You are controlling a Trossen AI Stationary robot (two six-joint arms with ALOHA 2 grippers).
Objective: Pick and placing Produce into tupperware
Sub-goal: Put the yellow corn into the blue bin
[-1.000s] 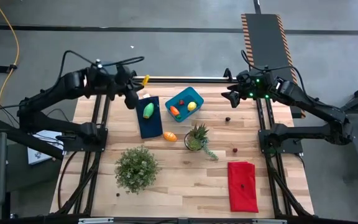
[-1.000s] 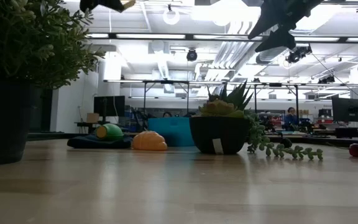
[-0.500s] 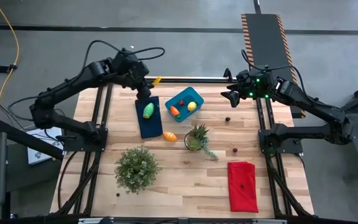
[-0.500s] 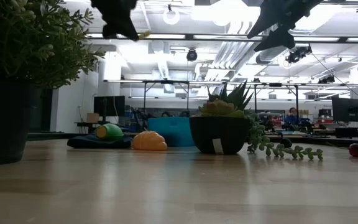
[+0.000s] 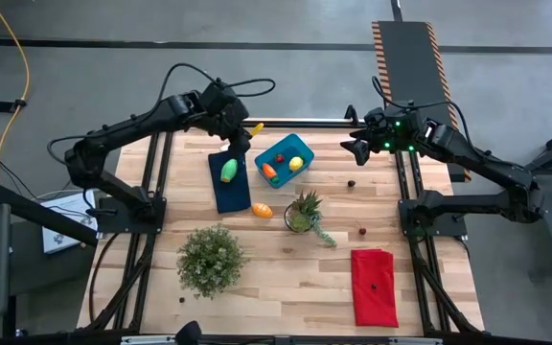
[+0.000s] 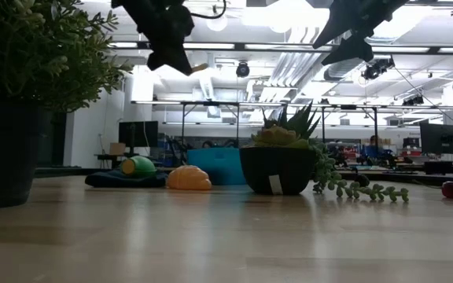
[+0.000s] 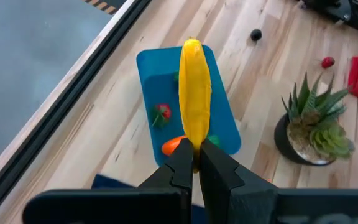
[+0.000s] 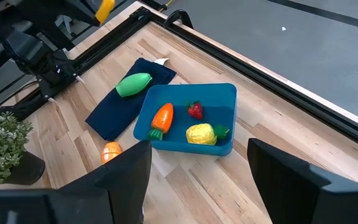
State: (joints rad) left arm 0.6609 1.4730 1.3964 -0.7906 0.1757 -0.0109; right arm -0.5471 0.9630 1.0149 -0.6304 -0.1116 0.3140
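We hold a yellow banana [image 7: 194, 93] clamped in our left gripper [image 7: 196, 163], high up and left of the blue tupperware [image 7: 224, 134], not yet lined up for the drop. The tub sits at the bench's [image 5: 286, 278] far edge and already contains a carrot [image 8: 161, 117], a strawberry [image 8: 195, 110] and a lemon [image 8: 200, 134]. Our right gripper [image 5: 357, 149] waits beside it, jaws apart.

The left gripper [image 7: 196, 163] hangs above the table's far edge, its dark fingers pinched tight together, while the right gripper [image 5: 350, 148], fingers spread wide, waits over the far right corner.
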